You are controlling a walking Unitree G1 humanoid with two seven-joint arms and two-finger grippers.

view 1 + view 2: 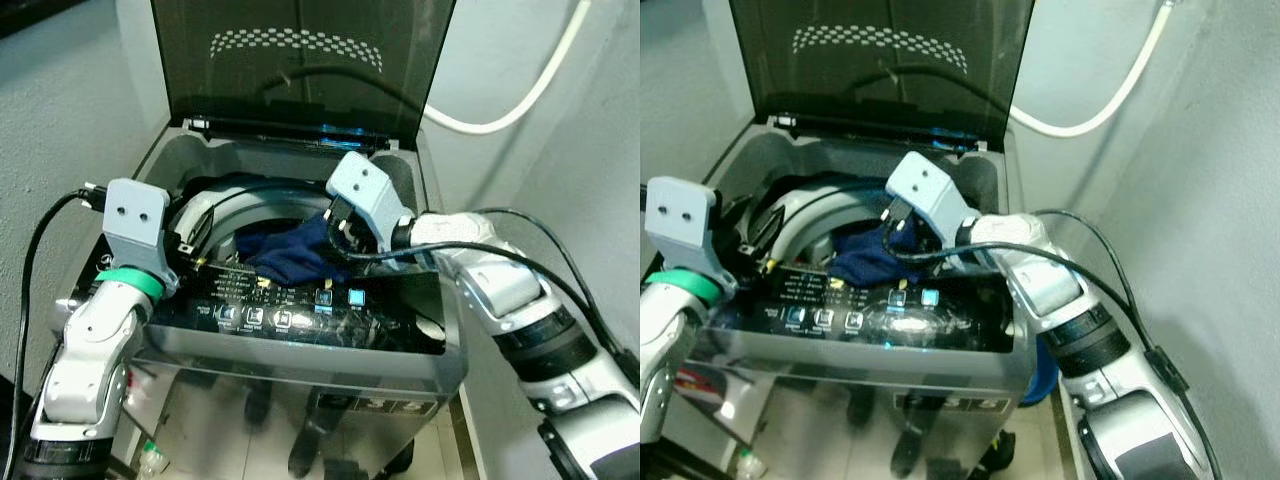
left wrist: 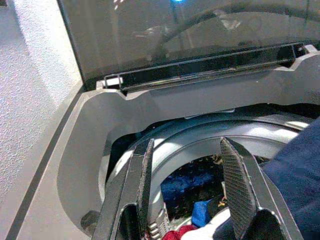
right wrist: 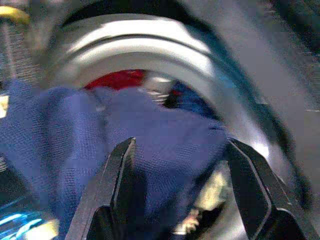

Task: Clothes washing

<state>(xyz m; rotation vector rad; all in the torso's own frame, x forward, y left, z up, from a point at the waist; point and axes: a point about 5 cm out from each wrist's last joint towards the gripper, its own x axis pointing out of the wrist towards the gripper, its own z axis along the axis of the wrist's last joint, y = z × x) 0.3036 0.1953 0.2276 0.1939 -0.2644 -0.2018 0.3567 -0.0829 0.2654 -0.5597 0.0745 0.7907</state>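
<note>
A blue cloth [image 1: 290,252] is lying over the washer [image 1: 300,330] rim mid-frame, partly hiding the drum; the right gripper [image 3: 180,175] is hanging spread wide above it, blurred, gripping nothing.

Both arms fwd, left end effector [image 2: 187,185] & right end effector [image 3: 182,185] fingers spread.

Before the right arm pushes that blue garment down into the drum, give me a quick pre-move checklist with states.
1. Washer lid raised out of the way: ok.
2. Blue garment fully inside the drum: not ok, it drapes over the drum rim toward the control panel.
3. Right end effector open over the garment: ok, fingers spread with cloth between them.
4. Left end effector open and holding nothing: ok, at the drum's left side.
5. Room in the drum: cannot tell; red and blue clothes already lie inside.
6. Garment free of snags on the rim: cannot tell.
</note>
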